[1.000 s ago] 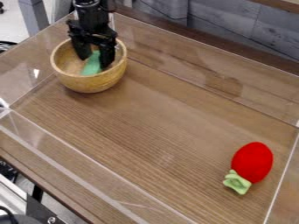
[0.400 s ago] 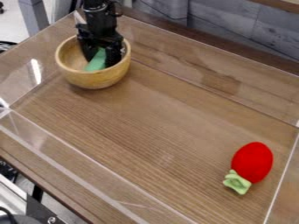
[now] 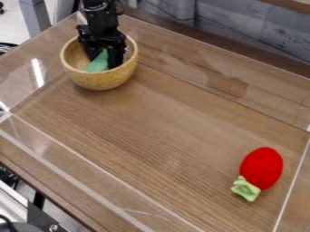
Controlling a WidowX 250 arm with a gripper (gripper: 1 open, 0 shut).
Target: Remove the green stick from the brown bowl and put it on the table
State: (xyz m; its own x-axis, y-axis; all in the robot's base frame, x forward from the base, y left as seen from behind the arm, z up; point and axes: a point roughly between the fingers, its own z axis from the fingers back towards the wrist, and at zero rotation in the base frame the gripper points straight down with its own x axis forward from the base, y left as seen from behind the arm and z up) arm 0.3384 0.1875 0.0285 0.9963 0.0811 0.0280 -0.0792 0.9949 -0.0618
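I see my black gripper (image 3: 101,56) pointing straight down into the brown bowl (image 3: 100,76), which sits at the far left of the table (image 3: 169,127), close to the clear acrylic wall (image 3: 36,56) on that side. Its fingers (image 3: 116,50) are pinching the green stick (image 3: 97,63), which is inside the bowl, leaning against the paler inner wall with its lower end showing below the fingers. Well apart, at the near right of the table, a red rounded object (image 3: 262,167) lies with a small pale-green piece (image 3: 247,190) touching its near side.
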